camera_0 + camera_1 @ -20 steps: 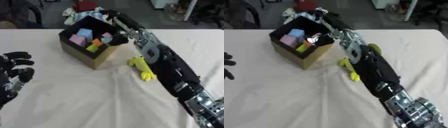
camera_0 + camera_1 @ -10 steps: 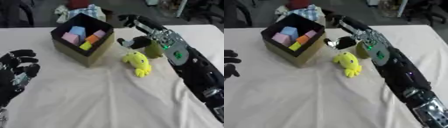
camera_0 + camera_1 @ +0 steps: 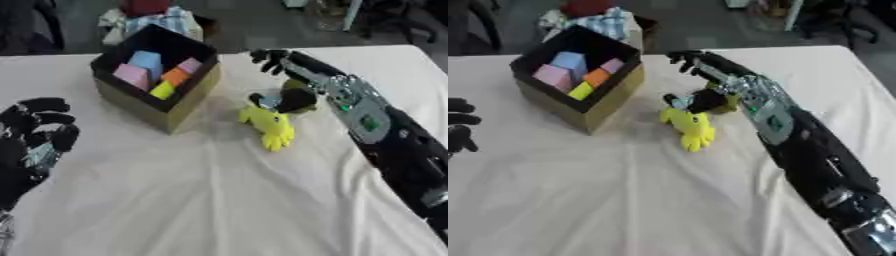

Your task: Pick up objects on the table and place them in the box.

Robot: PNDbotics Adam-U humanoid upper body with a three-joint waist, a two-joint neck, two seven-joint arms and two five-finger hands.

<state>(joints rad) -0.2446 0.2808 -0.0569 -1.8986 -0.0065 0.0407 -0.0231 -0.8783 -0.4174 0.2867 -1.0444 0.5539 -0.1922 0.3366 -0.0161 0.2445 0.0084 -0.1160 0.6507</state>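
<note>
A yellow soft toy [image 3: 269, 128] lies on the white cloth just right of the box [image 3: 187, 98]. The box is dark inside and holds pink [image 3: 131, 75], blue [image 3: 147, 59], orange [image 3: 175, 76] and yellow blocks. My right hand [image 3: 328, 85] hovers over the toy's far end, fingers [image 3: 268, 55] stretched toward the table's back edge, thumb close to the toy's top. It is open and nothing is curled round the toy. A small olive shape shows under the palm; I cannot make it out. My left hand [image 3: 35, 140] hovers open at the left, fingers pointing right.
The white cloth [image 3: 219, 200] covers the table and lies wrinkled in front of the toy. A heap of coloured fabric [image 3: 150, 19] sits beyond the far edge behind the box. My right forearm [image 3: 394, 145] crosses the table's right side.
My right hand has drawn back from over the box and come down to the right, above the yellow toy. The camera has shifted too. The left hand stays put.
</note>
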